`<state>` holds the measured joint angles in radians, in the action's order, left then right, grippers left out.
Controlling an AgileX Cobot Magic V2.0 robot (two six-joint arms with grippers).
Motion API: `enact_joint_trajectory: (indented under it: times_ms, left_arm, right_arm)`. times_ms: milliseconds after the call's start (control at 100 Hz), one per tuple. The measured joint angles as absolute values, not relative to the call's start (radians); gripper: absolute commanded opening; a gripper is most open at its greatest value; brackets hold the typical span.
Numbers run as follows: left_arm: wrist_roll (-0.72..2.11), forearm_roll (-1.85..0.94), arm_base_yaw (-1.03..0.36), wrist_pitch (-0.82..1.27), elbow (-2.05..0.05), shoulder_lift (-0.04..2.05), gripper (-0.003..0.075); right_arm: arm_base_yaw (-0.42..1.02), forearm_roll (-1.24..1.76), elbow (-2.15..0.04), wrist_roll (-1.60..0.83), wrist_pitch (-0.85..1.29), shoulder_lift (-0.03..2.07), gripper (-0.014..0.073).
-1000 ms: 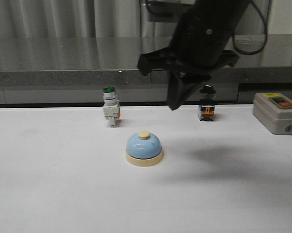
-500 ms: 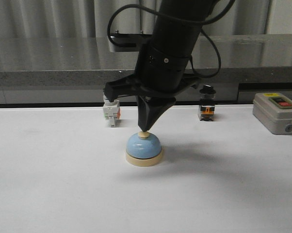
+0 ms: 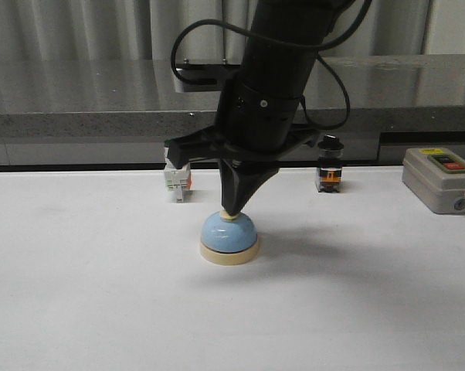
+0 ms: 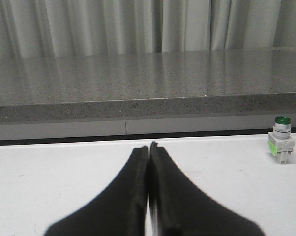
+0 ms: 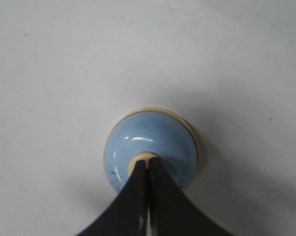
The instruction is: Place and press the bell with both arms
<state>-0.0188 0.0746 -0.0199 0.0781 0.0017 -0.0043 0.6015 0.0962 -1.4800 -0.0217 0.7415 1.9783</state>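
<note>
With the bell (image 3: 229,234) already standing on the white counter (image 3: 78,294), the right pincer (image 3: 230,210), closed and empty, rests its tip on the button; pressing looks underway. The left pincer (image 4: 149,147) is closed, empty, well apart.

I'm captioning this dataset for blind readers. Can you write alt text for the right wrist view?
The closed right end effector presses its tips onto the cream button atop a light-blue dome bell, seen from above. The bell stands on a plain white table.
</note>
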Motion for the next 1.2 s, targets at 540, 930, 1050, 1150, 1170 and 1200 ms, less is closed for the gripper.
enact_joint_trajectory:
  times_ms: [540, 930, 1050, 1150, 1170, 1200]
  left_arm:
    - [-0.019, 0.075, -0.02, 0.078, 0.002, -0.004, -0.002]
    - [-0.019, 0.075, -0.02, 0.078, 0.002, -0.004, -0.002]
    - [-0.019, 0.075, -0.02, 0.078, 0.002, -0.004, -0.002]
    - [-0.019, 0.075, -0.02, 0.078, 0.002, -0.004, -0.002]
    - [-0.019, 0.075, -0.02, 0.078, 0.002, -0.004, -0.0019]
    - [-0.019, 0.075, -0.02, 0.078, 0.002, -0.004, -0.0019]
  right_arm:
    - [0.44, 0.028, -1.27, -0.022, 0.677, 1.49, -0.006]
    - [0.166, 0.024, -0.822, -0.022, 0.529, 0.958, -0.006]
    - [0.111, 0.024, -0.701, -0.022, 0.504, 0.779, -0.006]
    - [0.089, 0.024, -0.623, -0.022, 0.498, 0.621, -0.006]
    - [0.089, 0.024, -0.61, -0.022, 0.498, 0.59, -0.006]
    - [0.089, 0.024, -0.595, -0.022, 0.498, 0.55, -0.006]
